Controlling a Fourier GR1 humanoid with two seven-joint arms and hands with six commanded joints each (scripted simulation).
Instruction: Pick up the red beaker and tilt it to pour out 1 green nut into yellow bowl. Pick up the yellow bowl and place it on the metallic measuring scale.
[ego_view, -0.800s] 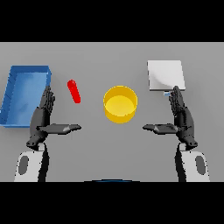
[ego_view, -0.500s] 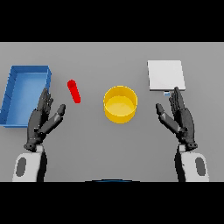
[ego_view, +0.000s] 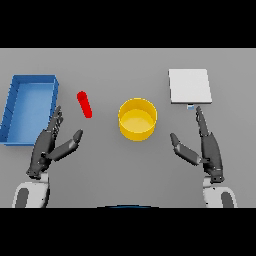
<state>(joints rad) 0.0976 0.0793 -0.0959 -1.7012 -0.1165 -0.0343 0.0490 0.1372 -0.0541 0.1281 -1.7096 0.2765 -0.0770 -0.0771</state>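
Red beaker (ego_view: 84, 104) standing upright, contents unseen

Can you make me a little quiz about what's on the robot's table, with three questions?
1. True or false: the slim red beaker stands inside the blue rectangular tray.
2. Which stands between the beaker and the flat metallic measuring scale? A) the round yellow bowl B) a green cup C) a white plate
3. Fill in: the left hand and the right hand both have ____ fingers and hold nothing.

Key
1. False. It stands on the grey table, to the right of the tray.
2. A
3. open
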